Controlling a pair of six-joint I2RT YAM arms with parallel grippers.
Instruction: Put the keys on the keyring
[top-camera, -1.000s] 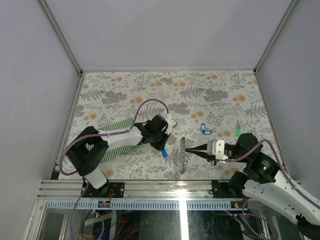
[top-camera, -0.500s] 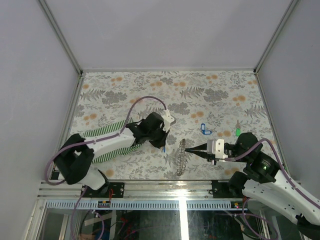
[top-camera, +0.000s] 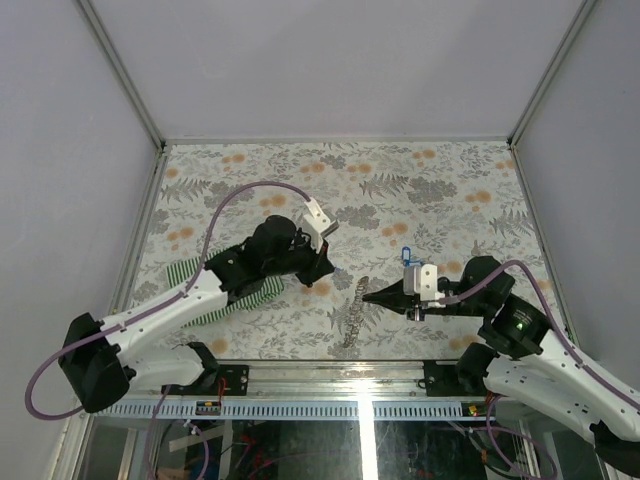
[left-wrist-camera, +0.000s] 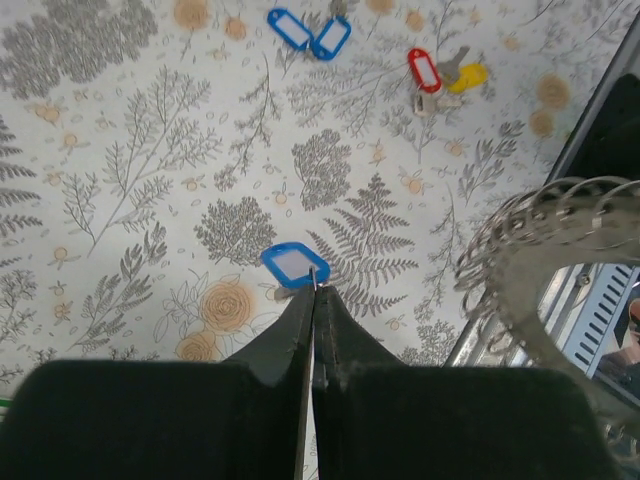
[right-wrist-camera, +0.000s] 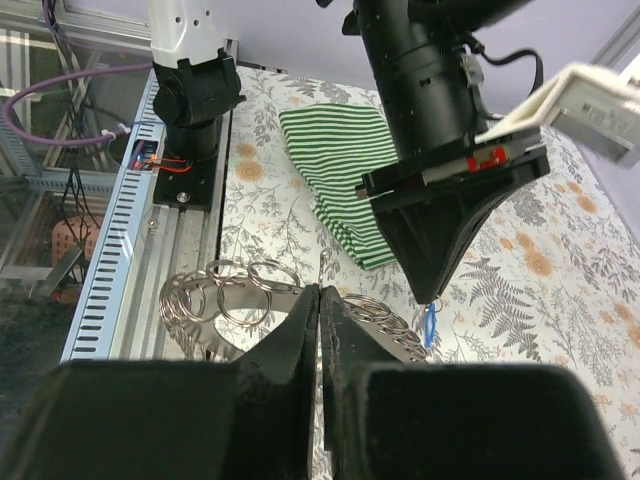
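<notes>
Over the floral table (top-camera: 420, 190), the left gripper (left-wrist-camera: 315, 292) holds its jaws pressed together on the small metal loop of a blue key (left-wrist-camera: 293, 263), which dangles below the fingertips, clear of the surface. Just beside it, the right gripper (right-wrist-camera: 319, 292) has its jaws shut on the rim of the keyring (right-wrist-camera: 240, 298), one end raised and the rest trailing down toward the near edge. The hanging key sits close to the ring but apart from it. Farther out on the table lie a pair of blue keys (left-wrist-camera: 292, 27) and, touching each other, a red key (left-wrist-camera: 424, 70) and a yellow key (left-wrist-camera: 470, 76). A green striped cloth (right-wrist-camera: 345, 150) lies under the left arm.
</notes>
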